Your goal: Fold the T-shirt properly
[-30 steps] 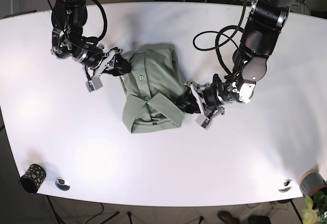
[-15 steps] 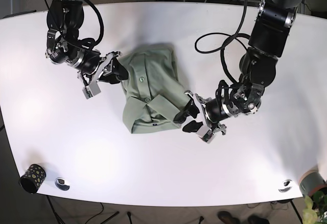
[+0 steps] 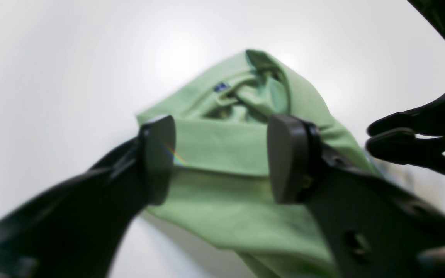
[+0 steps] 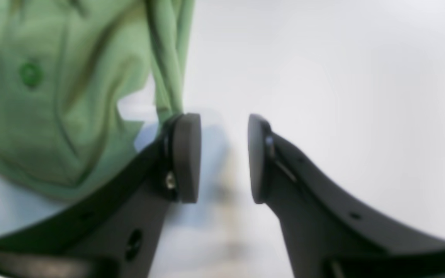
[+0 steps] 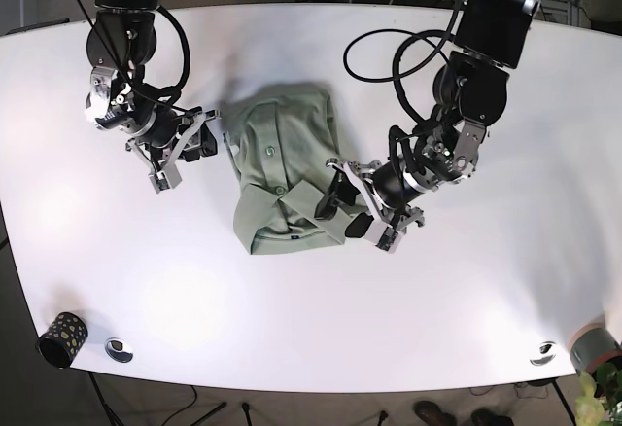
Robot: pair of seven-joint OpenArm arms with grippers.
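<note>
Both grippers are now sitting near the folded green polo shirt (image 5: 288,175), which is lying mid-table (image 5: 466,300) with bare white surface all around. Left gripper (image 5: 352,212) is spreading its fingers at the shirt's edge, gripping nothing. Right gripper (image 4: 222,158) is standing parted, both pads clear of the cloth.

A large white rectangular table (image 5: 311,319) fills the view. Near its lower left edge stands a small dark speckled cup (image 5: 61,337), with a small round silver disc (image 5: 119,350) beside it. Another silver disc (image 5: 543,353) lies near the lower right edge.
</note>
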